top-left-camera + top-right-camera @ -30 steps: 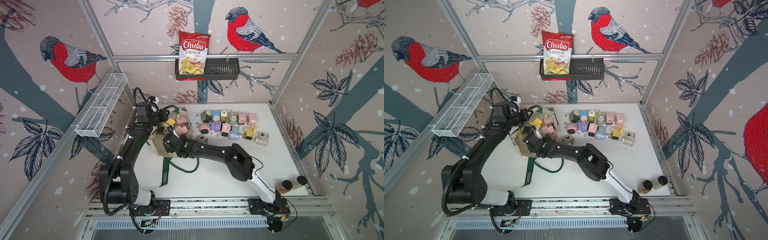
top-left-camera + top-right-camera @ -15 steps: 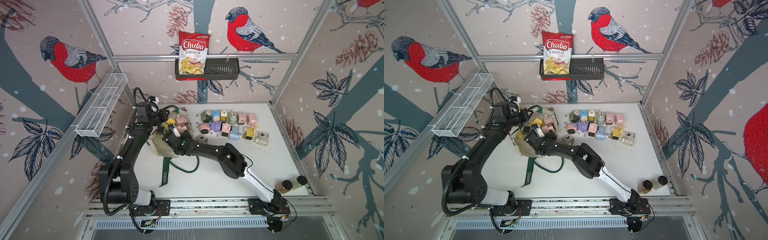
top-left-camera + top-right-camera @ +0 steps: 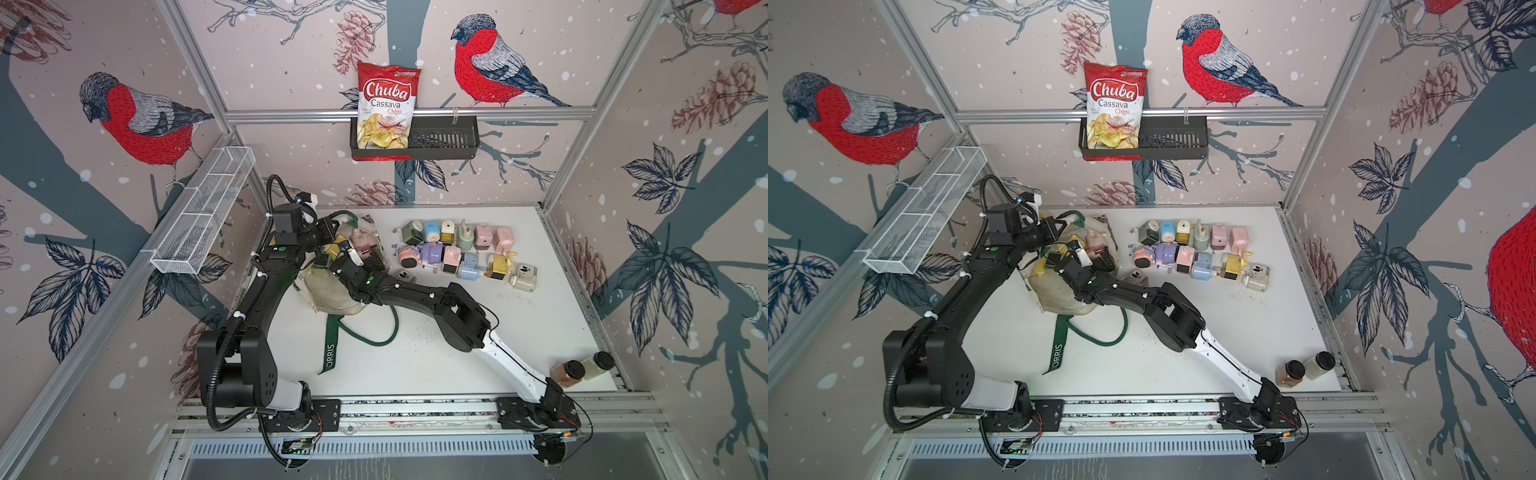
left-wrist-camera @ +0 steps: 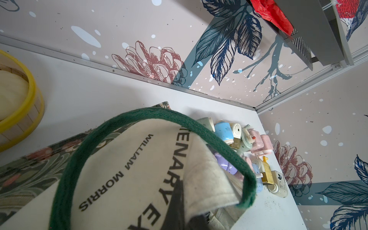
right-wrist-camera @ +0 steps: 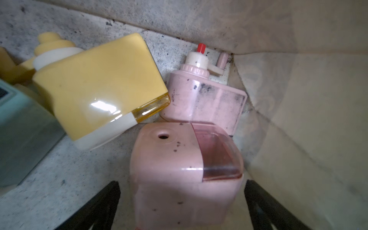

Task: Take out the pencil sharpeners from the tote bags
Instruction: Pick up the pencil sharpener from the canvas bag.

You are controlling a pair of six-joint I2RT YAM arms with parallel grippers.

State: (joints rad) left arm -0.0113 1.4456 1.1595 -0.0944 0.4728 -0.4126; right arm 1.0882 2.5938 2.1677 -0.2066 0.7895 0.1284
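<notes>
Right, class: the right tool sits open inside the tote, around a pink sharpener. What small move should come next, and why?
Probably close the right tool on the pink sharpener: its open fingers flank it in the tote, so a grip must come before any lift.

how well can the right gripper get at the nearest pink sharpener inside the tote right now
Probably yes: the right gripper sits inside the tote bag, open jaws flanking the nearest pink sharpener, nothing between them.
</notes>
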